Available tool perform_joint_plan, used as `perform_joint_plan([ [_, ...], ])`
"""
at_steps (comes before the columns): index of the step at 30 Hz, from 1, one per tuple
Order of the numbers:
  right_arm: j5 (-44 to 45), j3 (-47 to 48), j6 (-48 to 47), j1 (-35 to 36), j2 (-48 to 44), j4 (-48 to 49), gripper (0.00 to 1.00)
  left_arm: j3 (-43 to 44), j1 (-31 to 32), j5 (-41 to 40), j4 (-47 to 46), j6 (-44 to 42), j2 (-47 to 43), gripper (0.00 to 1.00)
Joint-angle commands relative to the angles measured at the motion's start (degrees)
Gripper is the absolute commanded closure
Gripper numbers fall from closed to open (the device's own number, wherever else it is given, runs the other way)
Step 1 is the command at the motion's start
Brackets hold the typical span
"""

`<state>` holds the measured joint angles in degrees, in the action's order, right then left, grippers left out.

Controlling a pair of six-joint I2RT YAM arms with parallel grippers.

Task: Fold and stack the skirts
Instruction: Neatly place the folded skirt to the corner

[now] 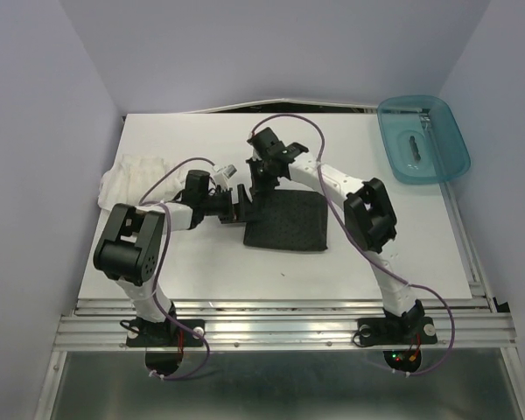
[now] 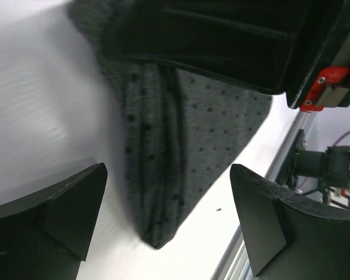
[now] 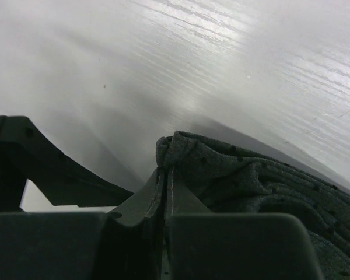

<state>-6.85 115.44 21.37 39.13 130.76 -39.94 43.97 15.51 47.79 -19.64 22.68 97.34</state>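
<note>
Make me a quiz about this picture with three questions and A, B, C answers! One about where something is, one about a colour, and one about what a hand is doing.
1. Where is the white skirt?
A. far left
B. middle
C. near right

2. What colour is the bin?
A. red
B. yellow
C. teal

3. What is the right hand doing?
A. standing wide open
B. pinching the dark skirt
C. holding nothing

Answers:
1 A: it lies bunched up at the far left.
2 C: it is see-through teal.
3 B: it is shut, with dotted cloth nipped in it.
</note>
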Motion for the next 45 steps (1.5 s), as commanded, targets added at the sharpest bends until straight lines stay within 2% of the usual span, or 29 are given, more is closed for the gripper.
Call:
perform_joint_plan([
  [1,-2.9,3.4,2.2,-0.8,-4.2,1.1,0.99,-0.5,2.6,4.4,-8.9,3.9,1.6,0.02],
  [10,-4.9,3.3,3.2,-1.3,-7.4,1.3,0.99,0.2,3.3,-1.6,-10.9,7.7,5.1,0.03],
  [21,-8.2,2.9,4.7,-1.9,-8.1,1.8,0.99,1.6,7.1,1.9,-19.4,13.9,9.4,0.09],
  [22,-8.2,2.7,4.7,-1.9,-8.1,1.8,0.99,1.8,7.1,1.6,-19.6,13.9,9.7,0.11],
  [25,-7.9,2.4,4.6,-2.5,-8.2,1.8,0.99,2.4,6.7,0.3,-18.4,14.5,9.4,0.28],
  [26,-7.6,2.4,4.3,-2.5,-8.2,1.8,0.99,3.3,6.5,-0.1,-17.2,13.8,8.7,0.41],
  [27,-7.0,2.4,4.2,-2.5,-8.2,1.9,0.99,4.0,6.3,-0.7,-15.1,12.8,8.2,0.47],
  [28,-6.2,2.4,3.4,-3.1,-8.2,1.8,0.96,4.9,5.7,-2.6,-9.2,11.4,7.7,0.55],
  [29,-4.5,2.4,3.0,-3.6,-8.5,1.8,0.75,5.9,5.4,-4.0,-6.0,7.2,6.4,0.71],
  [30,-3.6,2.5,2.5,-3.6,-8.5,1.8,0.62,7.3,5.3,-6.5,-1.4,4.1,5.6,0.77],
  [31,-2.7,2.3,1.4,-4.3,-9.0,1.8,0.52,10.8,5.1,-11.4,7.7,1.2,5.0,0.82],
  [32,-0.9,2.2,1.1,-4.9,-9.4,1.8,0.44,12.5,4.8,-13.8,11.2,-1.4,4.4,0.88],
  [33,0.0,1.6,0.4,-6.0,-10.3,1.8,0.22,16.3,4.6,-18.3,18.7,-6.3,3.6,0.9],
  [35,1.3,0.8,0.1,-7.7,-11.2,1.7,0.14,20.6,4.4,-22.9,26.5,-11.8,3.7,1.0],
  [36,1.4,0.2,-0.3,-8.5,-11.8,1.7,0.04,22.5,4.4,-24.9,29.8,-14.4,3.8,1.0],
  [37,1.7,-0.8,-0.8,-10.3,-13.1,1.7,0.0,26.1,4.2,-28.7,34.7,-18.6,3.8,1.0],
  [40,2.0,-3.4,-2.2,-13.6,-15.8,1.4,0.0,34.0,3.8,-34.8,43.8,-26.3,4.7,1.0],
  [41,1.9,-4.2,-2.6,-14.3,-16.6,1.4,0.0,38.2,3.7,-36.3,45.6,-28.1,5.7,1.0],
  [42,1.9,-5.0,-3.1,-15.0,-17.3,1.4,0.0,40.1,3.4,-37.9,49.7,-29.7,6.3,1.0],
  [45,1.2,-7.9,-4.3,-16.7,-19.8,1.4,0.0,45.7,1.4,-39.5,53.8,-32.9,7.5,1.0],
])
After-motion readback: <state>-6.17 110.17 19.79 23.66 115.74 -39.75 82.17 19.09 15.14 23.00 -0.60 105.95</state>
